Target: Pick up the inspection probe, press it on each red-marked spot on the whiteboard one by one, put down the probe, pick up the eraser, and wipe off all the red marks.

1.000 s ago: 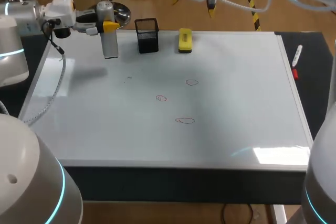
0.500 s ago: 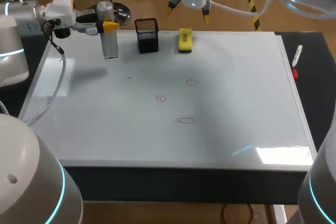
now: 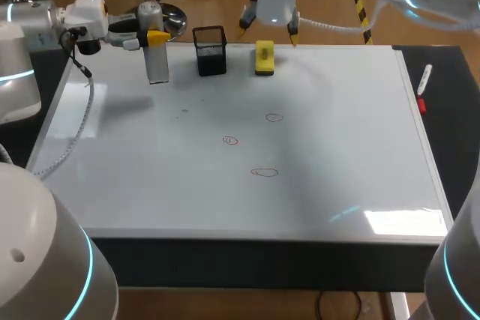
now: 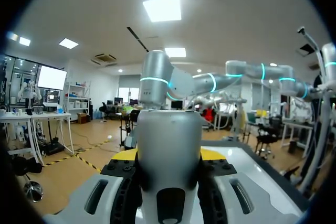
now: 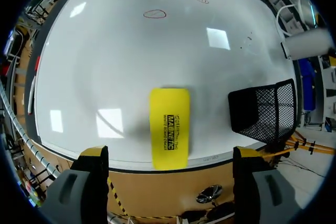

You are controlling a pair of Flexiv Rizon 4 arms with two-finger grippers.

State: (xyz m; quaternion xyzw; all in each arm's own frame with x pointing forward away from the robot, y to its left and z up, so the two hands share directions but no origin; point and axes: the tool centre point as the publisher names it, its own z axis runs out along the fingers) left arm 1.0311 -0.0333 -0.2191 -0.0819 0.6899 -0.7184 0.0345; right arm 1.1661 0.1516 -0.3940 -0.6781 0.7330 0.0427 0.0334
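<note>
Near the far edge of the whiteboard [image 3: 337, 148] lies the yellow eraser [image 3: 264, 58], flat, with its long side running toward the three red marks [image 3: 264, 172]. My right gripper [image 3: 268, 29] hangs just above it. In the right wrist view the eraser [image 5: 169, 128] sits squarely between the two yellow tips of the right gripper [image 5: 170, 153], which are spread wide and touch nothing. I judge that spread is meant to straddle the block across its narrow width before coming down.

Black print runs lengthwise along the eraser's top face. I do not read it off.

Just beside the eraser stands a black mesh holder [image 3: 210, 50]. It looks close enough that I would watch the finger on that side during the descent.

Past the holder, my left gripper [image 3: 150, 37] is clamped on the probe [image 3: 155, 61], a pale cylinder held upright with its lower end in the air above the board near the far left corner. It does not rest on the surface. In the left wrist view both fingers press the probe [image 4: 169, 150] from either side. Held there it is well apart from the marks, which leaves the middle free for wiping, though the probe is not put down.

All three marks are unwiped. A marker [image 3: 424, 80] lies off the board on the dark table [image 3: 450, 133].
</note>
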